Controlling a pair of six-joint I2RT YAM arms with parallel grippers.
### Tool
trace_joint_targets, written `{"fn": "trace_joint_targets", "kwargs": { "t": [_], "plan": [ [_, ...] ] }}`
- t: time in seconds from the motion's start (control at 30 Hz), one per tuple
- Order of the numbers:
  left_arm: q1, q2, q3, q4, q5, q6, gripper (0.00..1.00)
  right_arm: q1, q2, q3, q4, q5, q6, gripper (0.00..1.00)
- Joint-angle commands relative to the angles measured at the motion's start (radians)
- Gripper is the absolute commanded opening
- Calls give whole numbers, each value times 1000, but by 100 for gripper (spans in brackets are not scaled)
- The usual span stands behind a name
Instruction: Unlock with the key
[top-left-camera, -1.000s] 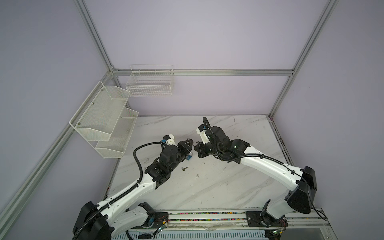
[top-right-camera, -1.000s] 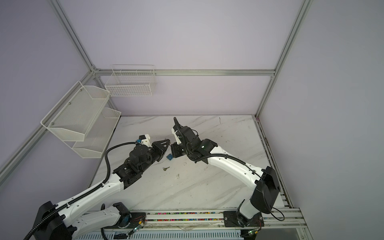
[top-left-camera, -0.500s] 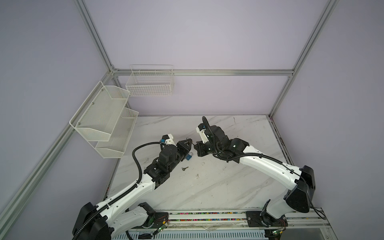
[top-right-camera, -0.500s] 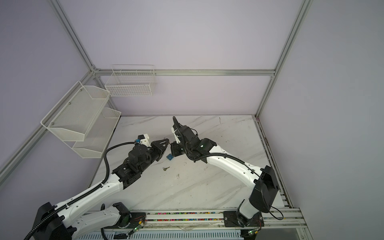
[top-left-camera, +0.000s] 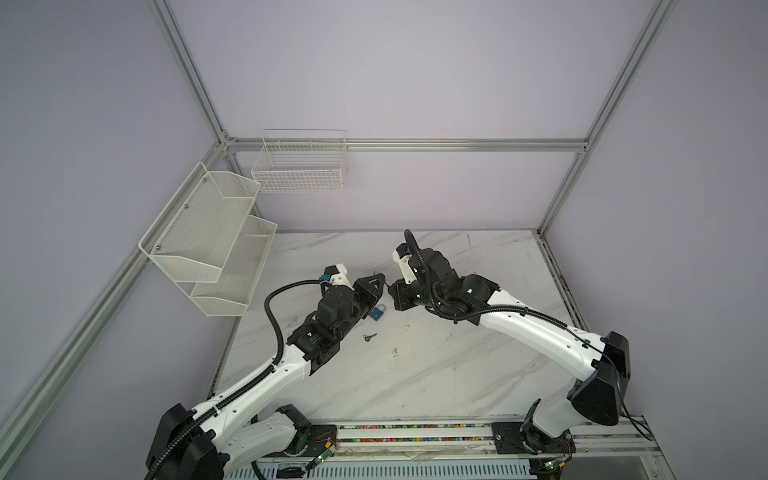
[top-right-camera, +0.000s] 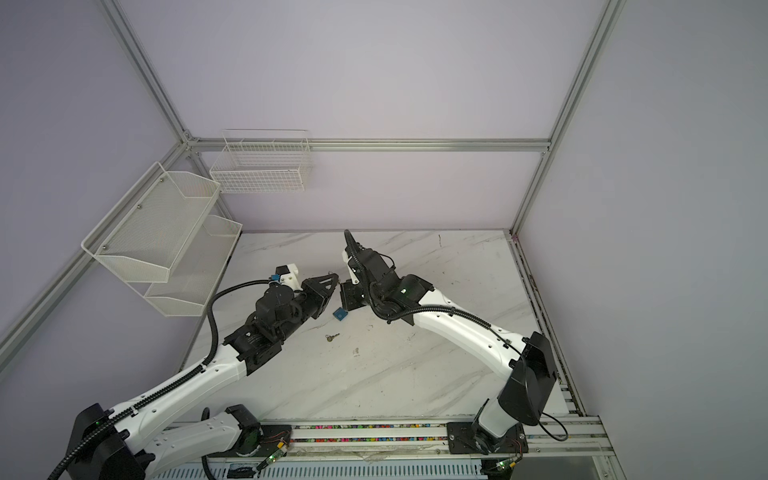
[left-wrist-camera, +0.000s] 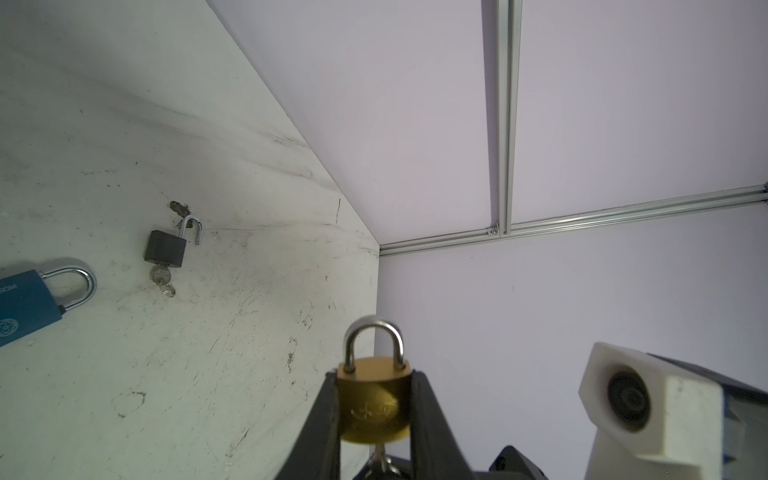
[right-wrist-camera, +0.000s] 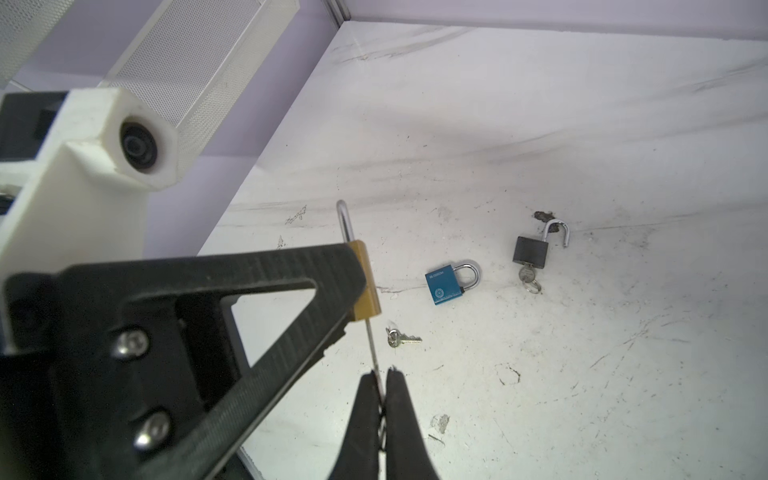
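**Top views.** A white marble-patterned tabletop (top-left-camera: 436, 374) is lying inside a cell of plain lilac walls (top-left-camera: 415, 83) and aluminium frame rails (top-left-camera: 415, 144). A white two-tier mesh shelf (top-left-camera: 208, 232) is hanging on the left wall. A white wire basket (top-right-camera: 259, 166) is hanging from the back rail, and both are standing above the tabletop. My left claw (top-left-camera: 379, 280) and my right claw (top-left-camera: 390, 287) are meeting tip to tip over the middle-left of the slab. Near them in both top views, a blue rectangular padlock (top-left-camera: 377, 314) is lying flat. A small loose silver key (top-left-camera: 369, 336) is resting near it.

**Left wrist view.** My left claw is grasping a round-bottomed brass padlock (left-wrist-camera: 374, 403) by its two narrow sides. Its steel shackle is pointing away from my wrist, with both legs seated in the body. On the tabletop, a black padlock (left-wrist-camera: 165, 249) is lying with its shackle swung open and a key sitting in its keyhole. The blue rectangular padlock is lying just beside it.

**Right wrist view.** My right claw is clenching the head of a thin steel key (right-wrist-camera: 373, 349). The blade is running straight up to the keyhole end of the brass padlock. Beyond, the blue rectangular padlock, the black padlock and the small loose silver key are lying apart from one another on the scuffed slab.
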Motion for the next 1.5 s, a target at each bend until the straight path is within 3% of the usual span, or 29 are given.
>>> {"fn": "trace_joint_targets", "kwargs": {
  "t": [0.0, 0.03, 0.17, 0.23, 0.33, 0.5, 0.7, 0.87, 1.0, 1.47],
  "plan": [
    [-29, 19, 108, 37, 183, 35, 4, 27, 36, 50, 73, 55, -50, 0],
    [-38, 26, 115, 39, 194, 42, 4, 31, 47, 56, 78, 35, -56, 0],
    [-76, 67, 161, -13, 234, 88, 4, 14, 21, 61, 209, -246, 3, 0],
    [-80, 76, 164, -43, 264, 103, 4, 0, -13, 84, 238, -278, 33, 0],
    [-89, 73, 165, -117, 296, 139, 4, -24, -44, 104, 228, -207, 51, 0],
    [-91, 45, 146, -221, 302, 214, 4, -59, -55, 110, 287, -260, 107, 0],
    [-91, 5, 124, -302, 194, 287, 4, -59, -54, 159, 172, -58, 91, 0],
    [-88, -18, 81, -234, 110, 251, 4, -44, -57, 134, 156, 3, 46, 0],
    [-78, -27, 75, -228, 30, 222, 4, -42, -85, 89, 179, -21, 56, 0],
    [-40, -74, 23, -233, -51, 167, 4, -46, -88, 95, 121, -24, 22, 0]
  ]
}}
